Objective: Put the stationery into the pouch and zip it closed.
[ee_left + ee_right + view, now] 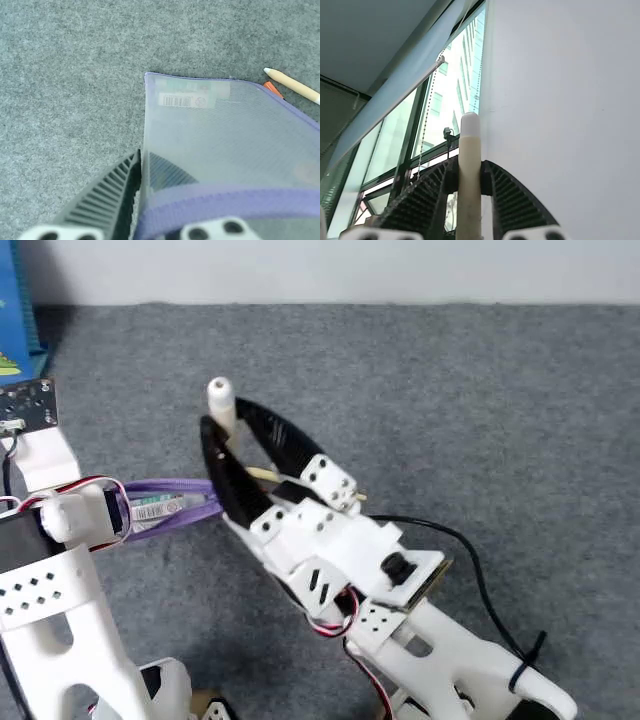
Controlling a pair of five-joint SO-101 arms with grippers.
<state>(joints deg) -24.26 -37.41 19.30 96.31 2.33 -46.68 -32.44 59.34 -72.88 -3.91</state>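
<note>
High view: your right gripper (222, 418) stands at 10 o'clock from frame centre, jaws clamped on a cream pen (220, 397) whose rounded end rises clear of the fingertips, lifted off the grey felt table (500, 390). The pouch (165, 506), translucent with purple edging, sits at 9 o'clock from centre and 7 o'clock from that pen, its end gripped by your left gripper (118, 513). Left wrist view: left gripper (143, 162) is pinched on the pouch (215, 135), one dark ribbed finger outside the wall and the other visible through the mesh; a barcode label shows near the pouch's far corner. At 2 o'clock from the pouch's middle, a second cream pen (292, 86) lies on the felt with an orange item (273, 88) just beside it, both close to the pouch's edge. Right wrist view: right gripper (469, 172) points upward, squeezing the cream pen (470, 145) between both ribbed fingers, with a window (455, 100) and white wall (560, 100) behind.
</note>
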